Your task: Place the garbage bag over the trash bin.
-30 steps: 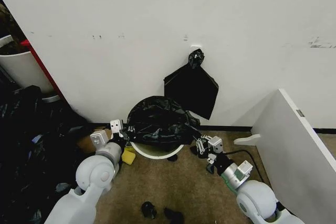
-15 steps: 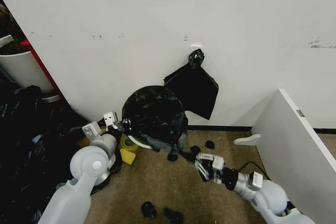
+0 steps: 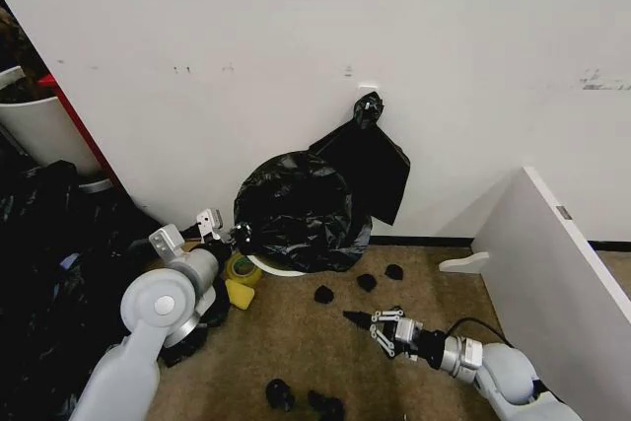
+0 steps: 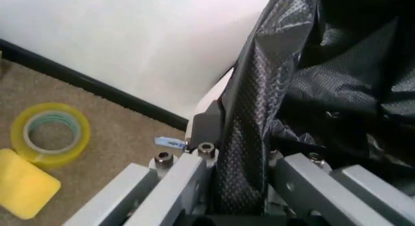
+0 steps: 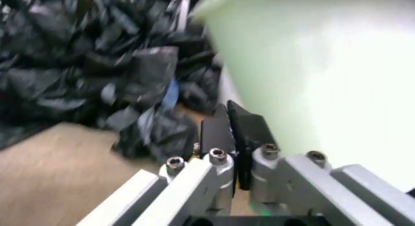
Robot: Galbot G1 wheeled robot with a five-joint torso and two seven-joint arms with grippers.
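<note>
The garbage bag [image 3: 299, 212] sits bunched over the top of the trash bin [image 3: 279, 266], against the wall, draped mostly on the far and right sides; only a sliver of cream rim shows at the lower left under the black plastic. In my left wrist view the bag [image 4: 304, 85] hangs as a dotted black fold running down between my jaws, with the bin's cream wall [image 4: 211, 97] just behind it. My left gripper [image 3: 237, 237] is at the bag's left edge, clamped on that fold of plastic. My right gripper [image 3: 361, 319] is low over the carpet [image 3: 296, 342], well apart from the bin, its black fingers [image 5: 234, 133] pressed together with nothing between them. A flat black bag [image 3: 367, 167] hangs from a wall hook just behind and right of the bin. A yellow tape roll [image 4: 50, 134] and a yellow block [image 4: 23, 189] lie on the carpet beside my left gripper. Small black scraps [image 3: 366, 282] dot the floor between bin and right gripper. A heap of black sacks [image 3: 49, 273] fills the left; a white panel [image 3: 552, 273] stands right.
</note>
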